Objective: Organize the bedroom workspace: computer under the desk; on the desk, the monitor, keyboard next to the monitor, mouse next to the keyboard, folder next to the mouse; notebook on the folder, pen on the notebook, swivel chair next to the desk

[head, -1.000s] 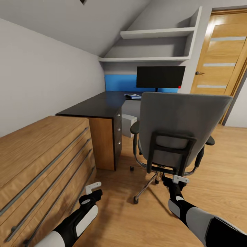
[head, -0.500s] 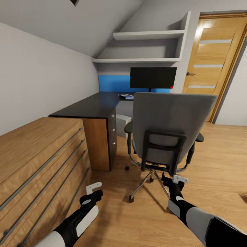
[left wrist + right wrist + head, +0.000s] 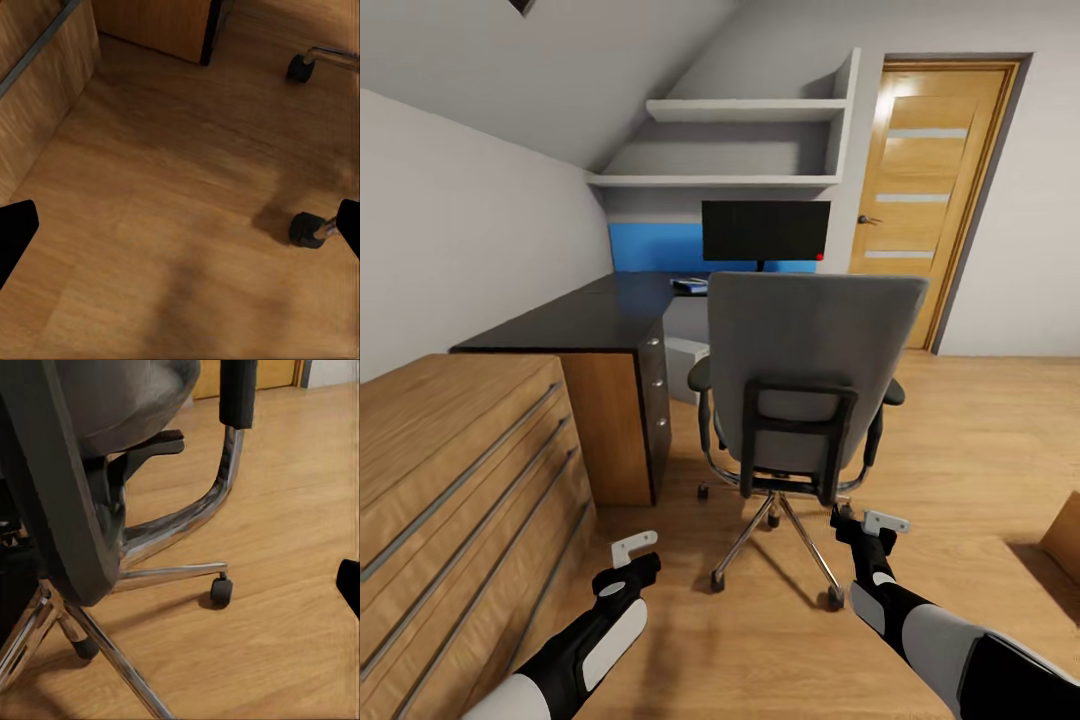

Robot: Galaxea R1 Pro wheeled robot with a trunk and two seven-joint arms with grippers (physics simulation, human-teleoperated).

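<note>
My left gripper (image 3: 628, 556) and right gripper (image 3: 868, 528) hang low over the wood floor (image 3: 980, 470), both spread and holding nothing; the swivel chair (image 3: 805, 375) stands just ahead with its back to me, facing the tabletop (image 3: 575, 320); the monitor (image 3: 765, 231) stands at the far end, the folder (image 3: 690, 286) beside it; the computer (image 3: 682, 368) sits underneath.

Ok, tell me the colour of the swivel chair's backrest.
Grey upholstery on the swivel chair, with a black frame bracket behind; the head view shows it best.
</note>
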